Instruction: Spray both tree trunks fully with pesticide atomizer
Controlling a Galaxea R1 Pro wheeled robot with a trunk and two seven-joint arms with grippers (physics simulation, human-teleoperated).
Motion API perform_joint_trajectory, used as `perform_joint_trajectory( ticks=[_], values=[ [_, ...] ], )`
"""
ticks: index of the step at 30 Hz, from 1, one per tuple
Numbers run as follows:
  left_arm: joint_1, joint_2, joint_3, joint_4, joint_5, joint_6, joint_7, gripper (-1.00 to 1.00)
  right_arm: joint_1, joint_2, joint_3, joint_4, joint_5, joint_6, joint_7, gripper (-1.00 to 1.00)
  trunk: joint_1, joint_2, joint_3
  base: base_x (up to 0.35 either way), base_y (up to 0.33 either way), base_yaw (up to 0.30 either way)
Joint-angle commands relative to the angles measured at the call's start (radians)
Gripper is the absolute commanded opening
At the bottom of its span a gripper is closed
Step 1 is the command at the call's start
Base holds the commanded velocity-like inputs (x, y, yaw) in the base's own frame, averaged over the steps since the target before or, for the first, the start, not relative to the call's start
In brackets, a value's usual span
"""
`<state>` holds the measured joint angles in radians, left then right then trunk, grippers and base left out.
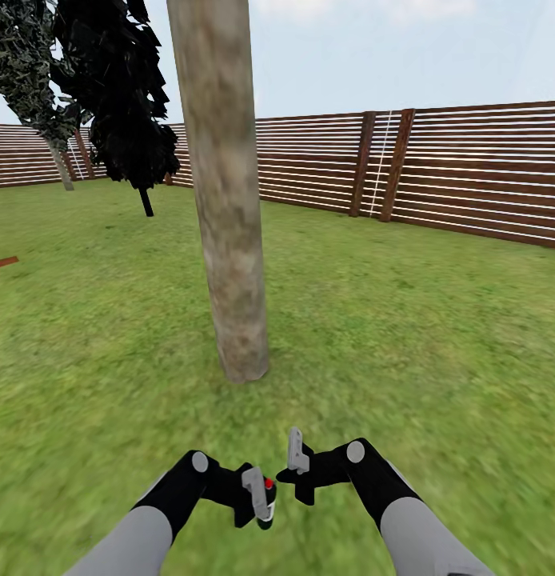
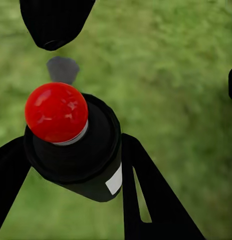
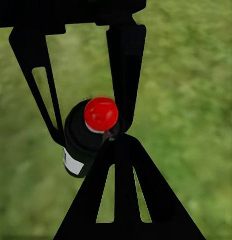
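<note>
Now my left gripper (image 1: pixel 260 498) has its jaws clamped on the atomizer (image 2: pixel 75 145), held low facing the tree trunk (image 1: pixel 225 192) for spraying; right gripper (image 1: pixel 296 462) jaws shut, free.

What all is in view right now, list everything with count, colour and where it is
tree trunk: one, mottled tan-grey, centre, rising from the lawn ahead of the arms
dark trees: two, blackish-green, far left near the fence
fence: one, brown horizontal slats, along the back
lawn: green, all around
atomizer: one, black bottle with red cap and white label, held between the left fingers
left gripper: black fingers shut on the atomizer, low centre
right gripper: black, beside the left one; shut
arms: two, grey and black, bottom of head view
</note>
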<state>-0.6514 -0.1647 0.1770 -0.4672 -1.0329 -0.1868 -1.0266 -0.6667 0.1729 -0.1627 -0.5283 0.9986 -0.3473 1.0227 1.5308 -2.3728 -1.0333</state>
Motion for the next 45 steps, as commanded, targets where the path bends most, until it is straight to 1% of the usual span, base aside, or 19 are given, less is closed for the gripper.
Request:
perform_joint_trajectory(
  ticks=[1, 5, 14, 15, 18, 21, 22, 27, 30, 32, 33, 34, 36, 37, 38, 40, 41, 42, 45],
  values=[
    [-0.001, -0.003, 0.008, -0.001, -0.009, -0.008, -0.006, -1.00, -0.001, 0.002, -0.009, -0.001, 0.008, -0.004, 0.005, -1.00, 0.000, 0.000, -0.001, 0.000, 0.000, 0.000],
    [-0.001, -0.004, 0.007, -0.001, 0.041, -0.008, -0.003, -1.00, -0.001, 0.002, -0.008, -0.001, 0.008, -0.004, 0.005, -1.00, 0.000, 0.000, -0.001, 0.000, 0.000, 0.000],
    [0.003, 0.013, 0.003, -0.001, 0.042, -0.009, -0.004, -1.00, -0.001, 0.002, -0.009, 0.000, 0.008, -0.004, 0.005, -1.00, 0.000, 0.000, -0.001, 0.000, 0.000, 0.000],
    [0.005, 0.032, 0.002, -0.001, 0.037, -0.009, -0.003, -1.00, -0.001, 0.002, -0.009, 0.001, 0.008, -0.004, 0.005, -1.00, 0.000, 0.000, -0.001, 0.000, 0.000, 0.000],
    [0.008, 0.137, 0.001, -0.004, 0.034, -0.011, -0.003, -1.00, -0.001, 0.002, -0.009, 0.002, 0.008, -0.004, 0.005, -1.00, 0.000, 0.000, -0.001, 0.000, 0.000, 0.000],
    [0.010, 0.286, 0.007, -0.009, 0.038, -0.063, -0.003, -1.00, -0.001, 0.002, -0.008, 0.002, 0.008, -0.004, 0.005, -1.00, 0.000, 0.000, -0.001, 0.000, 0.000, 0.000],
    [0.011, 0.325, 0.009, -0.005, 0.041, -0.073, -0.003, -1.00, -0.001, 0.002, -0.008, 0.002, 0.008, -0.004, 0.005, 1.00, 0.000, 0.000, -0.001, 0.000, 0.000, 0.000],
    [0.013, 0.420, 0.030, -0.005, 0.054, -0.083, 0.033, -1.00, -0.001, 0.002, -0.012, 0.003, 0.010, -0.005, 0.001, 1.00, 0.000, 0.000, -0.001, 0.000, 0.000, 0.000],
    [0.013, 0.428, 0.134, 0.003, 0.084, -0.081, 0.215, -1.00, 0.000, -0.012, -0.025, 0.004, 0.010, -0.007, -0.053, 1.00, 0.000, 0.000, -0.001, 0.000, 0.000, 0.000],
    [0.013, 0.421, 0.236, 0.025, 0.105, -0.077, 0.334, -1.00, 0.003, -0.072, -0.072, 0.014, 0.008, -0.007, -0.180, 1.00, 0.000, 0.000, -0.001, 0.000, 0.000, 0.000],
    [0.013, 0.409, 0.327, 0.074, 0.143, -0.075, 0.438, -1.00, 0.006, -0.107, -0.152, 0.046, 0.004, -0.007, -0.312, 1.00, 0.000, 0.000, -0.001, 0.000, 0.000, 0.000],
    [0.013, 0.397, 0.394, 0.116, 0.189, -0.076, 0.539, -1.00, 0.007, -0.123, -0.232, 0.084, 0.002, -0.007, -0.413, 1.00, 0.000, 0.000, -0.001, 0.000, 0.000, 0.000],
    [0.013, 0.379, 0.461, 0.164, 0.258, -0.079, 0.690, -1.00, 0.008, -0.139, -0.349, 0.149, 0.001, -0.007, -0.560, 1.00, 0.000, 0.000, -0.001, 0.000, 0.000, 0.000],
    [0.013, 0.370, 0.473, 0.177, 0.278, -0.078, 0.738, -1.00, 0.009, -0.145, -0.388, 0.175, 0.001, -0.008, -0.622, 1.00, 0.000, 0.000, -0.001, 0.000, 0.000, 0.000],
    [0.013, 0.353, 0.486, 0.195, 0.296, -0.074, 0.796, -1.00, 0.015, -0.151, -0.437, 0.209, 0.000, -0.008, -0.744, 1.00, 0.000, 0.000, -0.001, 0.000, 0.000, 0.000],
    [0.013, 0.318, 0.501, 0.214, 0.314, -0.050, 0.849, -1.00, 0.053, -0.156, -0.527, 0.252, -0.001, -0.011, -1.014, 1.00, 0.000, 0.000, -0.001, 0.000, 0.000, 0.000],
    [0.013, 0.286, 0.504, 0.223, 0.325, 0.026, 0.860, -1.00, 0.089, -0.155, -0.588, 0.269, -0.002, -0.021, -1.178, 1.00, 0.000, 0.000, -0.001, 0.000, 0.000, 0.000],
    [0.013, 0.260, 0.504, 0.227, 0.329, 0.108, 0.864, -1.00, 0.107, -0.154, -0.617, 0.279, -0.002, -0.027, -1.247, 1.00, 0.000, 0.000, -0.001, 0.000, 0.000, 0.000],
    [0.005, 0.197, 0.497, 0.226, 0.327, 0.341, 0.856, -1.00, 0.147, -0.159, -0.653, 0.298, -0.002, -0.034, -1.311, 1.00, 0.000, 0.000, -0.001, 0.000, 0.000, 0.000]
  ],
)
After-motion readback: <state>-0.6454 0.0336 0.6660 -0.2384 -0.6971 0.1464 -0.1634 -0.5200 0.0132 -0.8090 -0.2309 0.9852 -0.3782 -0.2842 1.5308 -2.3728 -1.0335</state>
